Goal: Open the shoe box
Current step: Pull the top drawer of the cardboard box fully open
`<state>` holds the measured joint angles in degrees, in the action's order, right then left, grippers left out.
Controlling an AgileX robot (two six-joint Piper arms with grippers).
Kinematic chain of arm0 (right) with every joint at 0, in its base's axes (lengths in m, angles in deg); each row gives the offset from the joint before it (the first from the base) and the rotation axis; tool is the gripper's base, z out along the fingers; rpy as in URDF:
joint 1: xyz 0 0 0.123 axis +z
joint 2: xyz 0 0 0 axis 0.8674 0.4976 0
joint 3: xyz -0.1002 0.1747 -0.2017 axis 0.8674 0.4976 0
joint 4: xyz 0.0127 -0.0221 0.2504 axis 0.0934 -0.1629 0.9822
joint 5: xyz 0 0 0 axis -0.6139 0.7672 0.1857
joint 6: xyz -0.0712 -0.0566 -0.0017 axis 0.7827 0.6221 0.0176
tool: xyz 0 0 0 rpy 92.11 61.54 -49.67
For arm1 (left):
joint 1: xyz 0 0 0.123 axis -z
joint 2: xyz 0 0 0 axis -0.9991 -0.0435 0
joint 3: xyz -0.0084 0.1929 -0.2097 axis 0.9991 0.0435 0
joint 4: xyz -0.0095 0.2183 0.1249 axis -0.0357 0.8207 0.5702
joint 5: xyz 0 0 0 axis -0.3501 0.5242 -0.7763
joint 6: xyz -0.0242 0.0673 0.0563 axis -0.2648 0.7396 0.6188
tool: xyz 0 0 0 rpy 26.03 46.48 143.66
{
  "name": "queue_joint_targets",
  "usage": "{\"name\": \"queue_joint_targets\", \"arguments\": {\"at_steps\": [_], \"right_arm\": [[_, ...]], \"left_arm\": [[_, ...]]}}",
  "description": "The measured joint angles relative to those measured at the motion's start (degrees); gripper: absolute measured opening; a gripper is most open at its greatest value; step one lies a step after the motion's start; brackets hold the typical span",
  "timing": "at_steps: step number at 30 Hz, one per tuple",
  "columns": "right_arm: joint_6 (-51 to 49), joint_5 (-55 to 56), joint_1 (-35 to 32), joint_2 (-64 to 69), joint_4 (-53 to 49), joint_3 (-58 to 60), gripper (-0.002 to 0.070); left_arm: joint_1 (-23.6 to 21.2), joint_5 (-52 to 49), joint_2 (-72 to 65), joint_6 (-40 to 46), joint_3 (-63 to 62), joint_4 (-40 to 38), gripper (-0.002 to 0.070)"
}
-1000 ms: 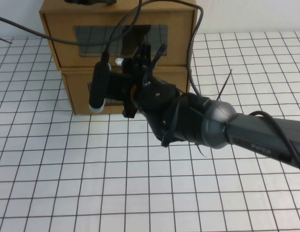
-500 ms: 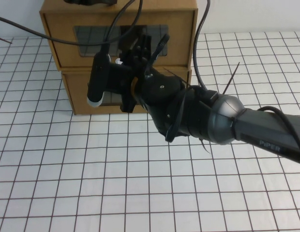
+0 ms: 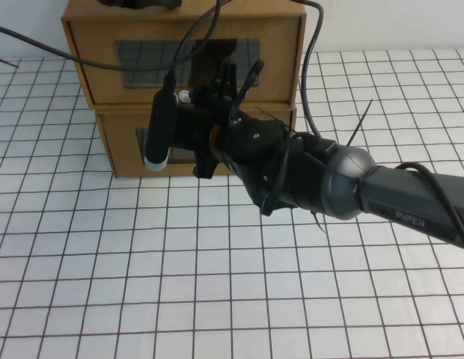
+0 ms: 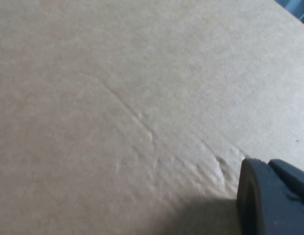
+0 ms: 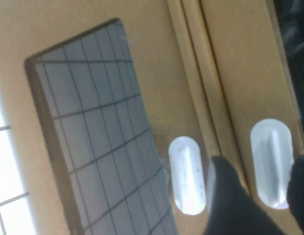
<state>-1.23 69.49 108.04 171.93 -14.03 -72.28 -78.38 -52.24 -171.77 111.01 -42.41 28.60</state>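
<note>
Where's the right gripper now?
High view, centre: right gripper against the front of the top box, just above the lower box. Left gripper is over its top.

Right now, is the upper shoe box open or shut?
Shut: the upper shoe box front sits flush; right claw, open, hovers before it; left claw at its top.

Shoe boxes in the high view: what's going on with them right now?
The right gripper is up against the front of two stacked cardboard shoe boxes, at the seam between the upper box and the lower box. Its fingers are open beside the oval holes in the box fronts, and they grip nothing. The left gripper sits at the top of the upper box. Both boxes look shut.
</note>
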Motion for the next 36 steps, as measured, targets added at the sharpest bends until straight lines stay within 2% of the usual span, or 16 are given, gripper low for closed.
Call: {"name": "queue_joint_targets", "arguments": {"at_steps": [26, 31, 36], "right_arm": [[0.0, 2.94, -0.9, 2.27, 0.22, -3.93, 0.0249], [0.51, 0.52, -0.28, 2.27, 1.52, -4.02, 0.0249], [6.76, -4.8, 1.34, 2.4, 5.58, -4.02, 0.0249]], "left_arm": [[0.0, -0.54, 0.0, 0.0, 0.0, -0.13, -0.0004], [0.0, -0.54, 0.0, 0.0, 0.0, -0.13, -0.0004], [0.0, -0.65, 0.0, 0.0, 0.0, -0.26, -0.0004]]}}
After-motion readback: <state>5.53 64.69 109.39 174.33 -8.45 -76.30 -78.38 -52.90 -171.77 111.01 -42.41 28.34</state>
